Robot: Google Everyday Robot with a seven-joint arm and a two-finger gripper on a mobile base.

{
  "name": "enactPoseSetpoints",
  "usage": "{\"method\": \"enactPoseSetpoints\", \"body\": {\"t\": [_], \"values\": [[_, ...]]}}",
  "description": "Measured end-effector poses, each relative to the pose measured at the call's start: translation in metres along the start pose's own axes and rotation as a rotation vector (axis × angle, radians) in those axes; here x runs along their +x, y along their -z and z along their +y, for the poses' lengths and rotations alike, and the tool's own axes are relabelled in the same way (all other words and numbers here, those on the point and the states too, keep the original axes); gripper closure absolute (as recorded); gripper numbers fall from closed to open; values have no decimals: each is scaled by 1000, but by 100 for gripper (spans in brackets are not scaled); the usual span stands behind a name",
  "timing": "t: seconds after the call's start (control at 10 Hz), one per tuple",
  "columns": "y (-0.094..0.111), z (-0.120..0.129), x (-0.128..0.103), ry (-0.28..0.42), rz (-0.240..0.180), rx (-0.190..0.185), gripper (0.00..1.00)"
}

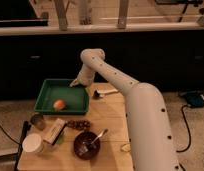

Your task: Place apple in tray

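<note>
Apple [59, 104], firm, light, roll-prone, best pinched across its middle, lies in the green tray [75, 101]. Gripper [75, 83] hovers at the tray's upper-right rim; whether it is open, I cannot tell.

I see the orange-red apple [59, 104] in the green tray [75, 99], the white arm's [145, 115] pale gripper [74, 83] at its one o'clock, and a dark brown bowl [86, 145] at five.

Dim, warm light (end effector [74, 83] at tray [72, 101] corner).
</note>
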State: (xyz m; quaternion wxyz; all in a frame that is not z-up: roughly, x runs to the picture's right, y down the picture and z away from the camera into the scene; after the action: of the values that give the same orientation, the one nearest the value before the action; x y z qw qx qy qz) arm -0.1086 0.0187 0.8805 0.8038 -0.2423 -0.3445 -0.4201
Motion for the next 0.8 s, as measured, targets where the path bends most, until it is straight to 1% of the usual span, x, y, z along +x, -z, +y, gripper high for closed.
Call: {"method": "enactPoseSetpoints", "body": {"t": [0.6, 0.8], "values": [[-1, 1, -1, 2, -2, -2, 20], [0, 1, -2, 1, 4, 4, 20]]}}
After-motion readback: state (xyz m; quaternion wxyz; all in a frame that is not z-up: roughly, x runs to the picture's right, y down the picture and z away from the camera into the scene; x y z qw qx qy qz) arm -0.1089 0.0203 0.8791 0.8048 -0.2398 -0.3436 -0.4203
